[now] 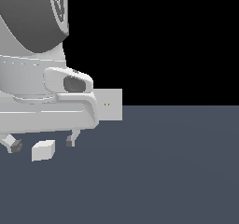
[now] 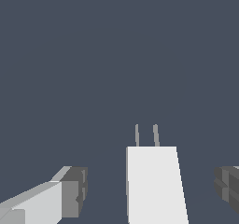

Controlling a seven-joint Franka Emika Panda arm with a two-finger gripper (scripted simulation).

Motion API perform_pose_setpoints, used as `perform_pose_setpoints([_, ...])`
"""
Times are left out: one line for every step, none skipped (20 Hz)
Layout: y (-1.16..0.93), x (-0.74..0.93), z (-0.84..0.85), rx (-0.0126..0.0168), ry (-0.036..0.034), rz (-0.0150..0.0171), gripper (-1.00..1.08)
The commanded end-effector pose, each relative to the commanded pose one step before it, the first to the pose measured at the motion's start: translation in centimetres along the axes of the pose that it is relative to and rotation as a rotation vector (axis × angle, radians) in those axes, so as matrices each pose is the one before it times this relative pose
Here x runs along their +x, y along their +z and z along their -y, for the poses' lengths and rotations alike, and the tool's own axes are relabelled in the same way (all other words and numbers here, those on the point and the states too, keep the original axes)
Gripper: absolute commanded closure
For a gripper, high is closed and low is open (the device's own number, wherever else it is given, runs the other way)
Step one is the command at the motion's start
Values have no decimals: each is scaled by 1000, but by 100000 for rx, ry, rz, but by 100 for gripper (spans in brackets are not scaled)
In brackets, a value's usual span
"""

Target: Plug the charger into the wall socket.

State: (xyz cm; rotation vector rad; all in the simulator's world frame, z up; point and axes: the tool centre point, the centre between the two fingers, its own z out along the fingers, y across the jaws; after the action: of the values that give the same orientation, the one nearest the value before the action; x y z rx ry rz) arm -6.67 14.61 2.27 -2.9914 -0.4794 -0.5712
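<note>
The charger (image 1: 43, 150) is a small white block lying on the dark floor at the exterior view's lower left. In the wrist view the charger (image 2: 154, 185) shows two thin prongs (image 2: 146, 135) at its far end. My gripper (image 1: 43, 144) is open and hangs just over it, one finger (image 1: 16, 146) on each side, with a gap between each finger and the block. The wrist view shows the gripper (image 2: 151, 190) straddling the block without touching it. The wall socket (image 1: 113, 105) is a light-grey upright panel with two tiny orange-brown holes, standing behind, partly hidden by the arm.
The bulky white body of the arm (image 1: 32, 78) fills the exterior view's upper left and covers one side of the socket panel. Dark grey floor (image 1: 163, 171) stretches across the exterior view's right.
</note>
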Motion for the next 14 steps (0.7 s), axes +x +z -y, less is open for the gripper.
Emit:
perform_pose_setpoints([666, -221, -5, -11, 5, -145, -92])
perform_pose_setpoints([167, -57, 4, 0, 0, 0, -92])
perform_pose_setpoints([119, -40, 3, 0, 0, 0, -92])
perform_pose_setpoints([71, -24, 2, 0, 0, 0, -92])
perform_pose_setpoints([24, -8, 1, 0, 0, 0, -92])
perform_pose_setpoints([0, 0, 0, 0, 0, 0, 108])
perform_pose_setpoints([0, 0, 0, 0, 0, 0, 108])
perform_pose_setpoints([0, 0, 0, 0, 0, 0, 108])
perform_pose_setpoints([0, 0, 0, 0, 0, 0, 108])
perform_pose_setpoints([0, 0, 0, 0, 0, 0, 108])
perform_pose_setpoints([0, 0, 0, 0, 0, 0, 108])
perform_pose_setpoints([0, 0, 0, 0, 0, 0, 108])
perform_pose_setpoints([0, 0, 0, 0, 0, 0, 108])
perform_pose_setpoints([0, 0, 0, 0, 0, 0, 108])
